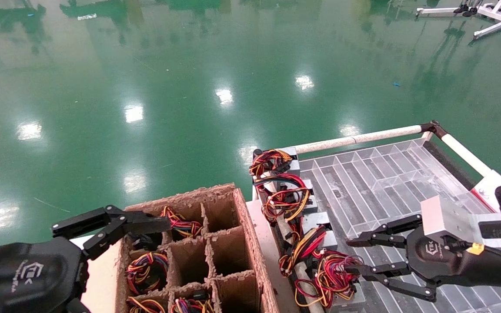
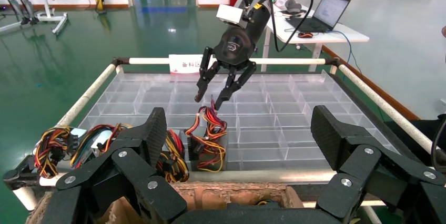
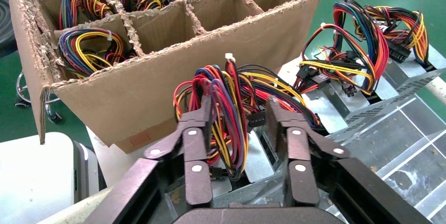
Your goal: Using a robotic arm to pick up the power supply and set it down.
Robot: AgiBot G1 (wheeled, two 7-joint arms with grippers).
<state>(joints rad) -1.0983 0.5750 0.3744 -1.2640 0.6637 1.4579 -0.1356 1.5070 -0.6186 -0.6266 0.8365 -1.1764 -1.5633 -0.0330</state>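
— Grey metal is being picked out at the near end of a row on the clear plastic divider tray: the small grey metal power supply, topped by a thick bunch of red, yellow, orange and purple wires, is being shown just beside the torn brown cardboard compartment box. Is it being gripped?

— No longer, it has just been let go. The black logo-marked right gripper on the white tubular arm is being held spread at the wire bunch, one finger to each side, with nothing clamped between them; in the right wrist view the fingers are being seen flanking the wires.

— And the other arm?

— The black left gripper is being kept apart, released and empty, over the far-left corner of the cardboard box.

— How is the load being expected to behave?

— The metal case is being reckoned stiff, dense and smooth-sided; the wires are being reckoned soft and springy. A hold on the bundle close to the case, or across the case itself, is being favoured, since loose loops may slip or snag on the neighbouring grey boxes.
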